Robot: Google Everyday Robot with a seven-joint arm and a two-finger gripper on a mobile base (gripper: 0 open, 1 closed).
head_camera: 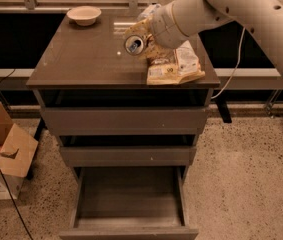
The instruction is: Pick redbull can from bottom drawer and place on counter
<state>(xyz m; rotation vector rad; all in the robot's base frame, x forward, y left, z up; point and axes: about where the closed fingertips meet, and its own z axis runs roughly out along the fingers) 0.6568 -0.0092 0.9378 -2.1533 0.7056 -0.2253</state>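
Observation:
The redbull can (134, 44) is held tilted, its silver top facing me, above the middle of the counter (86, 64). My gripper (140, 40) is shut on the can; the arm comes in from the upper right. The bottom drawer (129, 204) is pulled open below and shows nothing inside.
A white bowl (83, 15) stands at the counter's back left. A yellow snack bag (175, 68) lies on the counter's right side under the arm. A clear plastic bottle (149, 10) lies behind the gripper. A cardboard box (6, 156) sits on the floor at left.

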